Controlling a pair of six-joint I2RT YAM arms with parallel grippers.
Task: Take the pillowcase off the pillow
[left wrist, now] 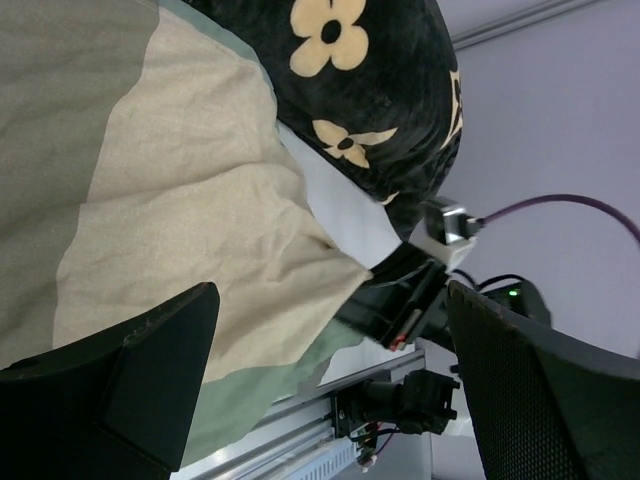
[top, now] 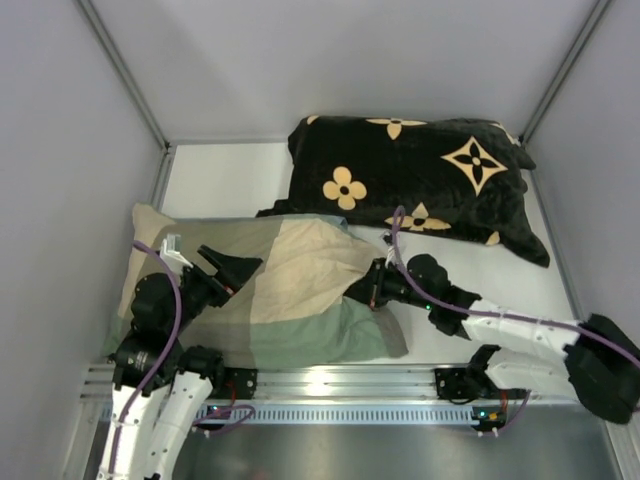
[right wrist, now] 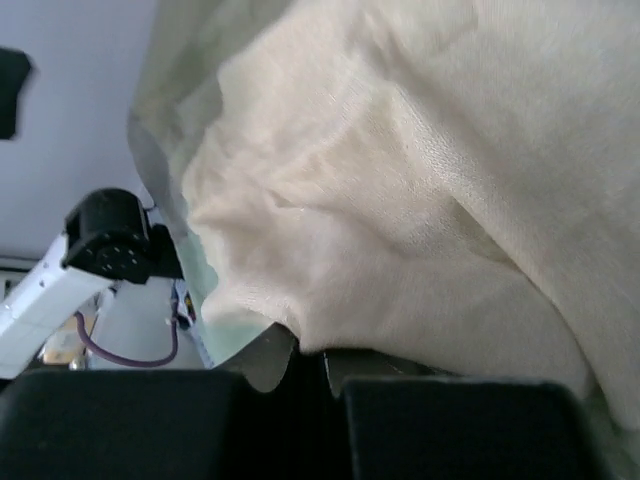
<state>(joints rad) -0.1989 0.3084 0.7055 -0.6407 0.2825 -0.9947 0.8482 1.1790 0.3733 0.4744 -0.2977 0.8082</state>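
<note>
Pillowcase (top: 290,290) lies front-left on counter (top: 220,180), by front edge. R gripper (top: 354,290) pressed together, pinching beige fabric on its right side. L gripper (top: 235,272) spread wide over olive part. Black flowered cushion (top: 420,180) at back-right, touching pillowcase's back edge.

1 pillowcase (top: 300,290), 1 black cushion (top: 410,180), 1 table (top: 225,180), and 2 tools: left tool (top: 238,275) and right tool (top: 362,290).

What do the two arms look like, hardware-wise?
Left arm and right arm match: white link shells, black joint housings, black jaws. A purple cable runs along each. The left jaws' inner faces carry a fine mesh texture. A green indicator light shows on the right arm.
</note>
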